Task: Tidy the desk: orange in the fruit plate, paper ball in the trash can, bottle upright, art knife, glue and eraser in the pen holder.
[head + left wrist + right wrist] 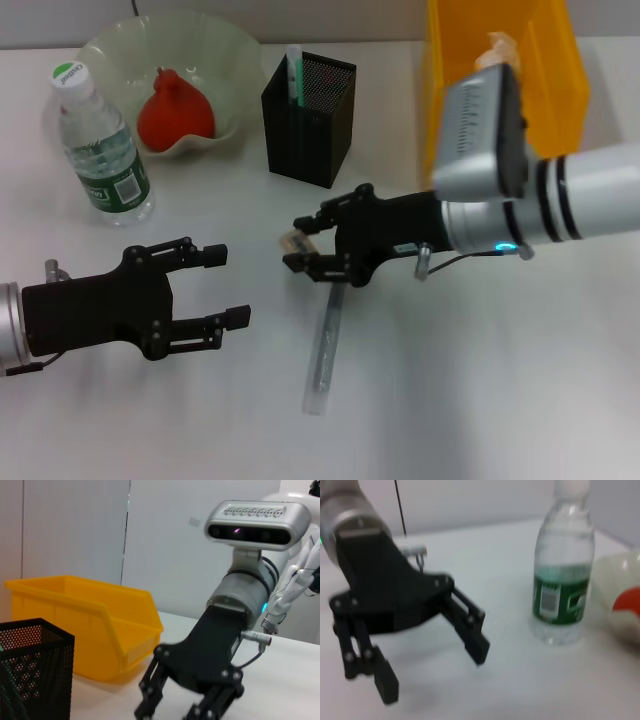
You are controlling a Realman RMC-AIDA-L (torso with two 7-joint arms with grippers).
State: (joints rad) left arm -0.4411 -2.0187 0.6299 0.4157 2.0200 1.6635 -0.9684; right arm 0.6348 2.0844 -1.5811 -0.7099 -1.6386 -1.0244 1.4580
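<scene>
White desk [500,400], one upright bottle [100,150], two claws, maybe one eraser [293,240]

**Open centre, crowded back edge**

Bare desk [480,400] lies open in front. Behind stand the bottle [100,150], fruit plate [225,50], pen holder [308,118] and yellow bin [545,60]. The art knife [325,350] lies across the middle.

My right end effector [303,243] is a matte black linkage assembly with pinned finger links. Behind it, my forearm is a silver-white cylinder with black bands, a lit cyan indicator and a thin cable. A silver-grey camera housing with a black face sits on the wrist. My left end effector [228,286] matches: black, silver cuff.
</scene>
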